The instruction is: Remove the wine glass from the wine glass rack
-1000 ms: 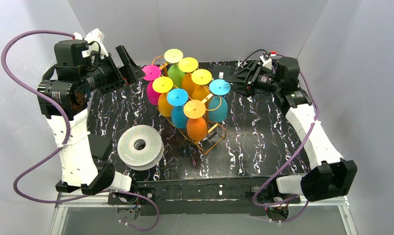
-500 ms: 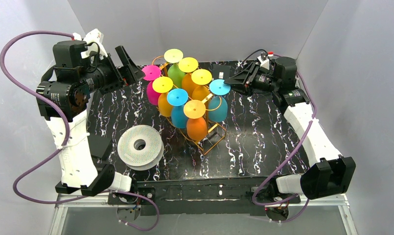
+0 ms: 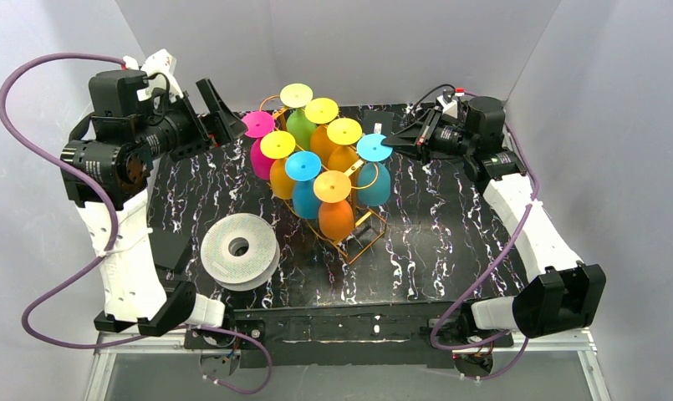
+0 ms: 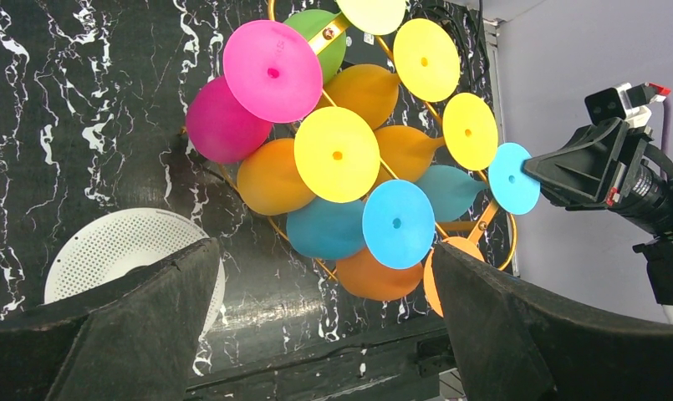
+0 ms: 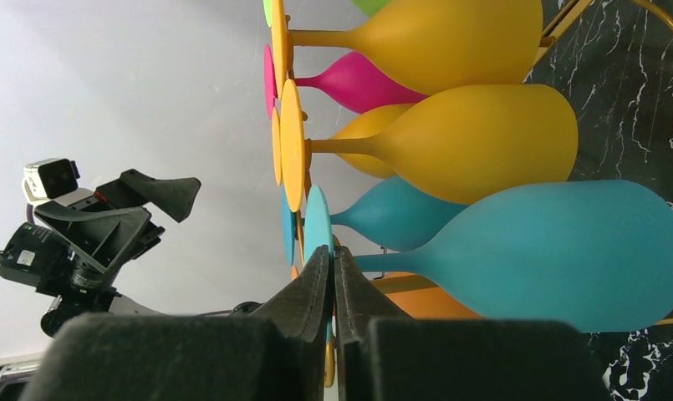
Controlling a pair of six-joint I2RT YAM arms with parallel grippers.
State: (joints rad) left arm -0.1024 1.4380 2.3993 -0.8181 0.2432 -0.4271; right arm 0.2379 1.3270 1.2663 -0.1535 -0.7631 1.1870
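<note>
Grasp stage: right hand (image 5: 333, 261) pinches the foot of the teal matte wine glass (image 5: 558, 251), which hangs at the right edge of the orange-gold wire rack (image 3: 368, 241); left hand (image 3: 222, 119) gapes wide. Next, probably, slide the foot outward.

White arms (image 3: 132, 259) w/ blk joints (image 3: 107, 159) (purple cables (image 3: 61, 56)).

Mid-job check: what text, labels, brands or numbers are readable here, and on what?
None readable in any view.
teal wine glass held by the right gripper, other glasses, wine glass rack, white spool, marbled table: no markings.
camera module on the right wrist: any label too small to read.
</note>
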